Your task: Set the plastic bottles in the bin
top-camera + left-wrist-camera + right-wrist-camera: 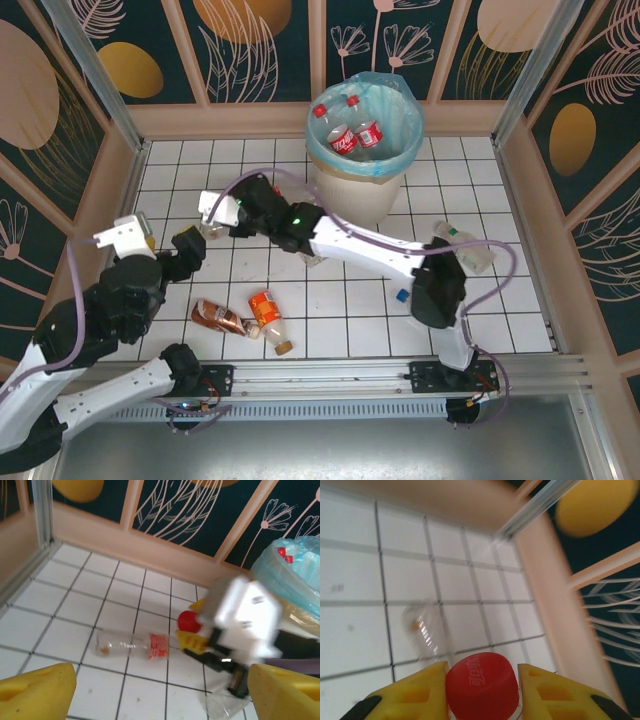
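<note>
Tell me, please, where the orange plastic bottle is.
In the top view the orange plastic bottle lies front-left on the white tiles, beside the brown plastic bottle.

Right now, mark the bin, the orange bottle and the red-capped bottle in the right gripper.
bin (365,200): top external view, cream outer wall.
orange bottle (266,310): top external view, middle of body.
red-capped bottle (481,684): right wrist view, top of cap.
</note>
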### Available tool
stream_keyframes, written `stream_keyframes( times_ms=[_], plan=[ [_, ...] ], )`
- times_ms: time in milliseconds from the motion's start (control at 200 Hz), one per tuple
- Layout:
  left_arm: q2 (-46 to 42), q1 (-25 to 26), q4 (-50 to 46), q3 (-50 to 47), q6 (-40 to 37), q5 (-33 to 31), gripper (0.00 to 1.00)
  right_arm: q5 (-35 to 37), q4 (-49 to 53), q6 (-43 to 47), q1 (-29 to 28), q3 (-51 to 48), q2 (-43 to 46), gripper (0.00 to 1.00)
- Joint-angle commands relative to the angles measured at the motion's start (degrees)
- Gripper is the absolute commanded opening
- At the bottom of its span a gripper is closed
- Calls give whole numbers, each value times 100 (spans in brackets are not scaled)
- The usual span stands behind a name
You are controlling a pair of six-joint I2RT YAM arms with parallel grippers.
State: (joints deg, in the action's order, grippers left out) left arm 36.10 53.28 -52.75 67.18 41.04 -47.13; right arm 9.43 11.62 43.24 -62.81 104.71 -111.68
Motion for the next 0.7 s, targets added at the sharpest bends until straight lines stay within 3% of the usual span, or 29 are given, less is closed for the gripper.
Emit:
stream_keyframes(
  times_ms=[0,110,285,495,696],
  plan=[
    [588,-17,654,582,-1326,-336,89,-591,-460,-611,163,-97,816,21],
    [1097,-14,1536,1080,-2238,43,88,-1554,-781,-1316,408,-294,1672,19],
    [1698,-18,3232,1364,-3230,1498,87,-2631,-1485,-2588,1252,-462,2722,18],
    [3140,-17,3542,2359,-3957,2665,87,-2429,-1140,-3383,2613,165,2934,18],
    [4635,-15,3466,3378,-4017,2981,89,-2621,-255,-4110,4082,868,2247,19]
  ],
)
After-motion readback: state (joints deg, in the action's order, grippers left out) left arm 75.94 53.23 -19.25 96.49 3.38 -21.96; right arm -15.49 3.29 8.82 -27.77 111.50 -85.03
